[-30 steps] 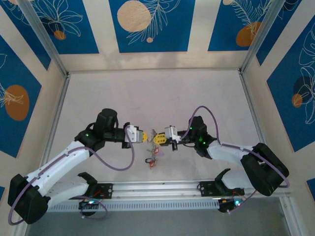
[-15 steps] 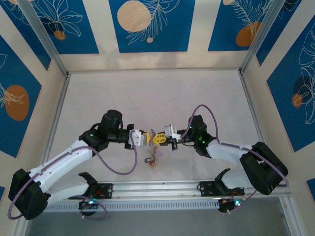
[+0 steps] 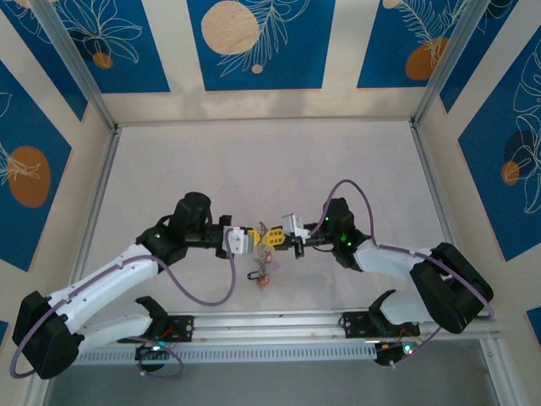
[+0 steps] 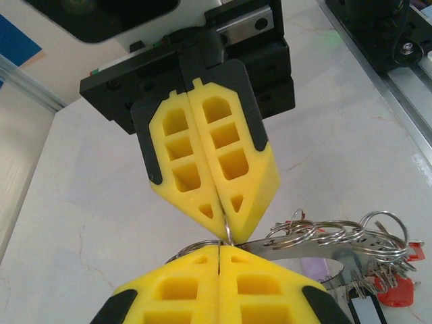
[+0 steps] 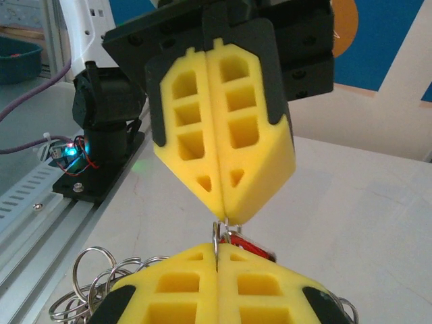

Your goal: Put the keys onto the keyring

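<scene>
Both arms reach inward from their bases at the near edge of the table (image 3: 254, 161) and meet close to its middle, nearer the front rail. The left end effector (image 3: 250, 239) and the right end effector (image 3: 272, 239) face each other almost tip to tip, each with its yellow fingers closed. The keyring (image 3: 263, 229) sits at the point where the two tips meet, gripped from both sides. The keys (image 3: 265, 273) hang in a small cluster just below it, red tags showing among them; individual keys are too small to distinguish.
</scene>
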Controlling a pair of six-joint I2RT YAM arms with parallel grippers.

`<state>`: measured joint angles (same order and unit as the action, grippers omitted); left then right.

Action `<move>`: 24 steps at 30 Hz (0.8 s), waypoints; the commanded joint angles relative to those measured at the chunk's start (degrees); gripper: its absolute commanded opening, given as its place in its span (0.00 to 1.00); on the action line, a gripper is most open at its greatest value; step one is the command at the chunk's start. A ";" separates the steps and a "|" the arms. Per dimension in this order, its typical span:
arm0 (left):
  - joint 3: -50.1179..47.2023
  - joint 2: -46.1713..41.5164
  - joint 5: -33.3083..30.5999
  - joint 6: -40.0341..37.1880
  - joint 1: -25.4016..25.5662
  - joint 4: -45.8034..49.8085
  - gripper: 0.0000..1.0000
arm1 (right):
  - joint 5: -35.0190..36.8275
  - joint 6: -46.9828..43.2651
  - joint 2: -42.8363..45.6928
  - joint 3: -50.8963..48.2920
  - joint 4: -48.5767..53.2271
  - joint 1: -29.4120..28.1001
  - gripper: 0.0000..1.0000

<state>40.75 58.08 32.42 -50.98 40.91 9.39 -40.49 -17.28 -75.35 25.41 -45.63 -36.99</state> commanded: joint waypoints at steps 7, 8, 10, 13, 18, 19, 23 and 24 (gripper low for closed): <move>-1.91 -2.32 -0.16 -0.17 1.11 -1.29 0.00 | 1.03 2.42 -0.17 1.31 -2.98 1.13 0.00; -2.12 -2.20 -0.30 -0.17 1.24 -1.27 0.00 | 1.03 2.58 -0.28 1.31 -3.18 1.13 0.00; -2.57 -2.26 -0.81 -0.34 1.53 -1.74 0.00 | 1.02 2.76 -0.23 1.45 -3.25 1.22 0.00; -2.95 -2.27 -1.77 -0.76 1.88 -2.13 0.00 | 0.94 3.58 -0.25 1.46 -3.65 1.55 0.00; -3.20 -1.51 -3.04 -0.91 2.42 -2.30 0.00 | 0.64 4.77 -0.26 1.19 -5.32 2.00 0.00; -3.23 -1.32 -3.30 -0.46 2.42 -2.62 0.00 | 0.60 4.78 -0.23 1.18 -5.58 2.01 0.00; -3.44 -0.37 -4.21 1.76 2.51 -4.11 0.00 | 0.59 4.80 -0.23 0.81 -6.44 2.02 0.00; -3.40 0.02 -4.38 2.40 2.50 -4.28 0.00 | 0.74 4.87 -0.23 0.70 -6.69 2.01 0.00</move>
<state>38.39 57.14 27.57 -50.37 42.26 6.17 -40.51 -13.43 -75.35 25.41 -47.88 -35.48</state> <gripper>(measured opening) 0.043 0.066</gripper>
